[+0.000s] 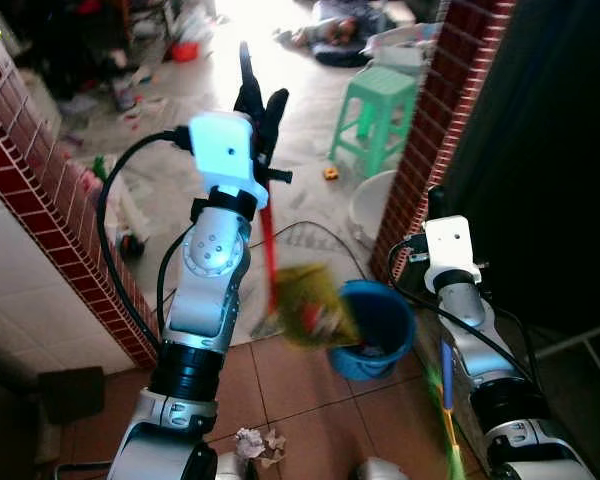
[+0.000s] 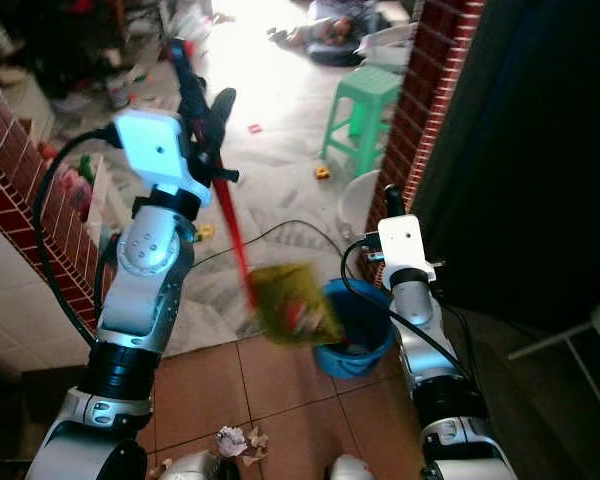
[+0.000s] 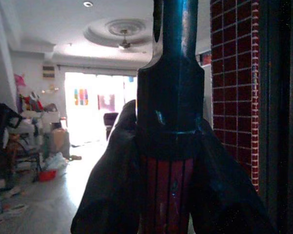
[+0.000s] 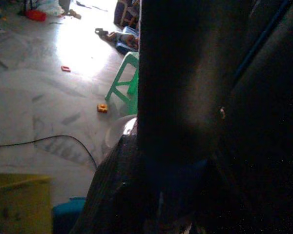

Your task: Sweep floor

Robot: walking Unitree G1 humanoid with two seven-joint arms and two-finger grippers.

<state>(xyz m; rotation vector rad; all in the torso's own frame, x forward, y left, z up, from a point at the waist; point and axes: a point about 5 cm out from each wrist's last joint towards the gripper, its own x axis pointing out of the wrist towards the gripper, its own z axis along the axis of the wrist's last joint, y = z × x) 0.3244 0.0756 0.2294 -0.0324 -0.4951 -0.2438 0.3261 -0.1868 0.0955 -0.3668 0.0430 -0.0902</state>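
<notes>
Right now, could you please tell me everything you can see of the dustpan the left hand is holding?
The dustpan looks like yellow-green plastic on a long red handle. The left hand grips the handle's top, so the pan hangs off the floor, blurred and tilted, right at the blue bucket, overlapping its near rim. Reddish bits show inside the pan.

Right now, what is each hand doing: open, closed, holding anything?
Left hand: closed on the red dustpan handle, raised to the left of the blue bucket.
Right hand: cannot be told; too dark.
</notes>
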